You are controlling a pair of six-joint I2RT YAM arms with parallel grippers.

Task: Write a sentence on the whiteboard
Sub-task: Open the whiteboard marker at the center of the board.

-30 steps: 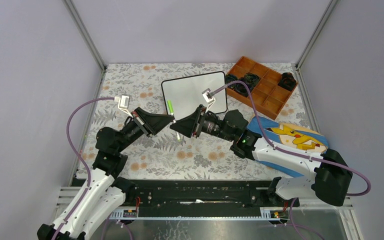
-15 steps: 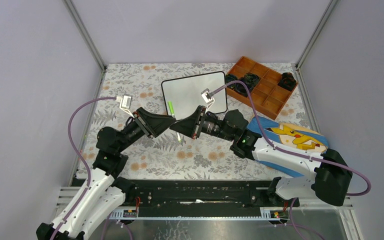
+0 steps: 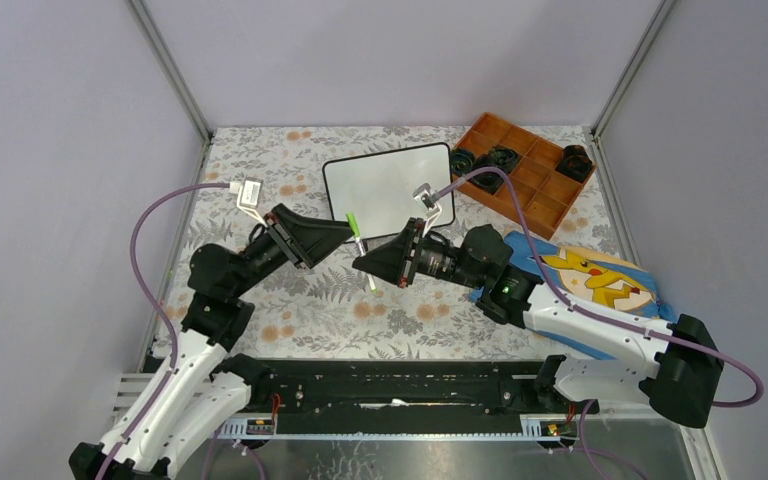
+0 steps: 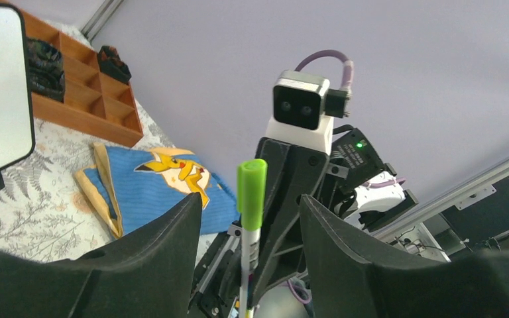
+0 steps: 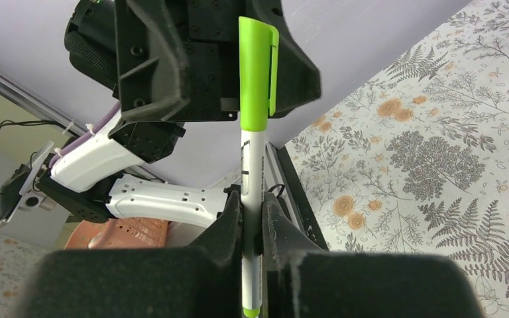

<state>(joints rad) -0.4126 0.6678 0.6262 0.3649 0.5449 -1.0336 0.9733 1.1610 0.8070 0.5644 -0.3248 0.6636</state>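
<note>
Here's the right gripper (image 5: 252,211) clamped tight on the white barrel of the marker (image 5: 250,165), holding it upright with the lime-green cap (image 5: 257,66) on top. That looks like a presentation grip, offering the capped end to the other arm.

The left gripper (image 4: 250,202) has its jaws spread wide on either side of that cap, gripping nothing. My read is that it's lined up to pull the cap off so writing can start.

In the top view, the whiteboard (image 3: 390,185) lies flat at twelve o'clock from the marker, just beyond both grippers. Its face is bare, so the sentence is not yet begun.

At three o'clock lies the blue Pikachu cloth (image 3: 600,275), and at two o'clock the wooden compartment tray (image 3: 532,190).

As for writing, there are black marks on the marker barrel, too small to read, and no brand legible anywhere.
</note>
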